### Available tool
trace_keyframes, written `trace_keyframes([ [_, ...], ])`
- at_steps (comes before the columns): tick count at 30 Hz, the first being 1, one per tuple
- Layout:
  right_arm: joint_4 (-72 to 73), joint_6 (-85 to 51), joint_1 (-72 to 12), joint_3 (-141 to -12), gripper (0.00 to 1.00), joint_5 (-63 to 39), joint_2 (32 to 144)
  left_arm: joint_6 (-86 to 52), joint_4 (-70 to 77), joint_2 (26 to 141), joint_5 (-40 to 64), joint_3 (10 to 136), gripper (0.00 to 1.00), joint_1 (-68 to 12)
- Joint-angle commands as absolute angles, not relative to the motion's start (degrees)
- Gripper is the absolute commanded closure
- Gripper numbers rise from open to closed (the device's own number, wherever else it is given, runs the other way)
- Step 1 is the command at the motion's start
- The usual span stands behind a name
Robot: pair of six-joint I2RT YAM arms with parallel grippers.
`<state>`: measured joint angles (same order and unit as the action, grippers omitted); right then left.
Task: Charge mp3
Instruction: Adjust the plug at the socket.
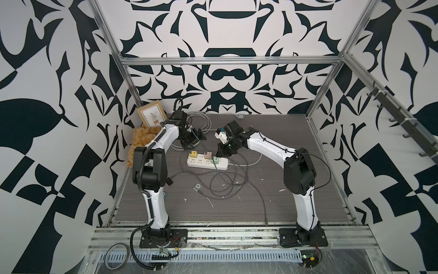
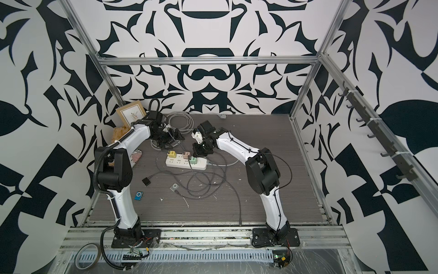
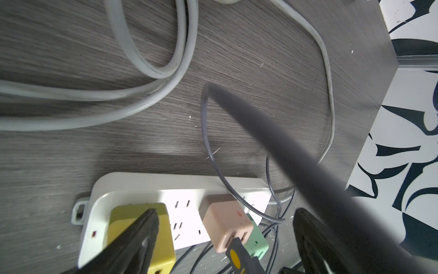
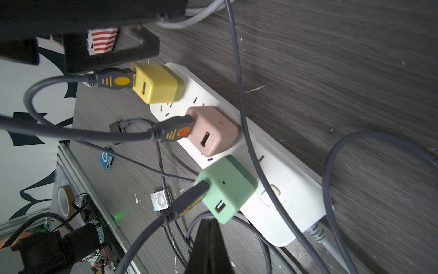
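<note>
Grey wood-grain table (image 1: 296, 208) filled the middle of both top views. On it lay a white power strip (image 1: 208, 163) carrying a yellow charger (image 1: 193, 154), a pink charger (image 1: 207, 155) and a green charger (image 1: 216, 160), with thin grey cables (image 1: 227, 187) looped in front. The left gripper (image 1: 191, 141) hung behind the strip's yellow end, its jaws spread wide. The right gripper (image 1: 220, 154) hung just above the green end, its jaws pressed together. The silver mp3 player (image 1: 197, 187) lay flat among the cable loops on the near side of the strip, well apart from both grippers. I could not tell whether a cable was plugged into it. In a top view I also saw a blue mp3 player (image 2: 138, 196), nearer the left arm's base and farther from the grippers.

In the left wrist view, the left gripper's black fingers (image 3: 142, 237) stood far apart over the strip and held nothing. One finger was above the yellow charger. A blurred grey cable crossed close to the lens.

In the right wrist view, the right gripper (image 4: 208, 234) was closed on nothing, its tip just beside the green charger. Each charger had a grey plug in it. The silver player lay on the table beyond the green charger's plug, and the blue one lay farther off.
</note>
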<state>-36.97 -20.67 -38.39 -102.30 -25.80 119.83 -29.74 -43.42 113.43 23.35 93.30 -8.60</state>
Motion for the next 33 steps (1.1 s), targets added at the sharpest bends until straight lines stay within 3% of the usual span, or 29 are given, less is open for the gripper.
trace_keyframes([
  [1,-36.0,-21.1,-38.9,-103.8,1.0,-26.8,120.2,-29.1,-44.7,112.7,23.9,93.0,0.07,-8.2],
  [12,-36.7,-20.4,-39.1,-102.1,1.0,-24.9,124.7,-28.9,-44.3,112.8,23.9,92.1,0.08,-8.1],
  [24,-35.3,-22.1,-39.0,-106.6,1.0,-25.4,120.7,-28.6,-46.1,111.6,22.8,92.4,0.08,-8.0],
  [29,-35.0,-22.6,-38.0,-108.9,1.0,-20.1,116.3,-25.5,-53.6,111.3,19.8,94.6,0.08,-7.1],
  [33,-35.6,-23.5,-35.5,-106.8,0.8,-14.1,111.4,-22.3,-59.6,111.1,14.6,96.5,0.06,-6.9],
])
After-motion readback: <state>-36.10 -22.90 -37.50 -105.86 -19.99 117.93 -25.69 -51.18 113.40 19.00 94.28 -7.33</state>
